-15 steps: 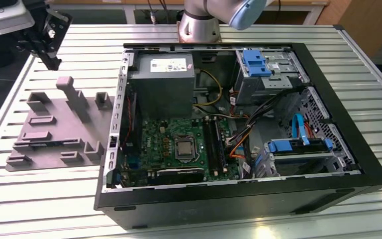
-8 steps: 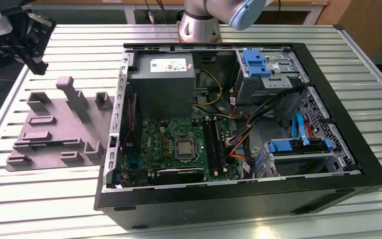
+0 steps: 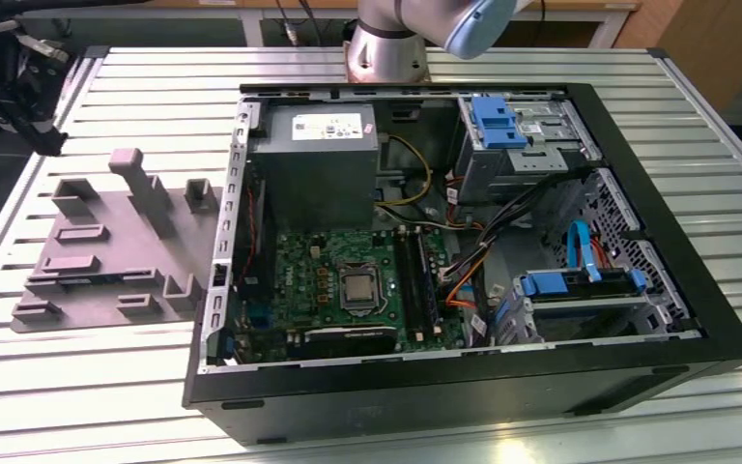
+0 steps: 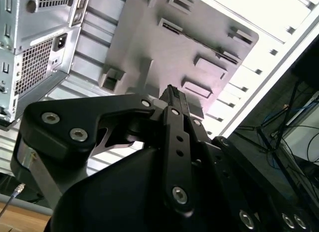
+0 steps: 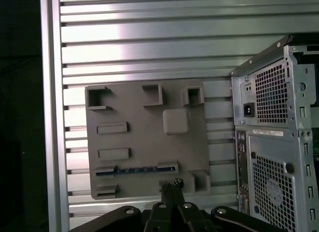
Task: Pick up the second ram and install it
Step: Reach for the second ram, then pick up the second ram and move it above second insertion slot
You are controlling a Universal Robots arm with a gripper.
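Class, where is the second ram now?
In the first wrist view, the second ram sits on the grey holder plate between two holder blocks, apart from the computer case.

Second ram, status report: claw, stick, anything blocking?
Claw shut, empty, hovering above grey printed holder plate. Long dark memory stick on edge in holder slot, untouched. Nothing lies over it.

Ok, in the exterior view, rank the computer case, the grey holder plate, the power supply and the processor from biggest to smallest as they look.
1. computer case
2. grey holder plate
3. power supply
4. processor
No two look close in size in this view.
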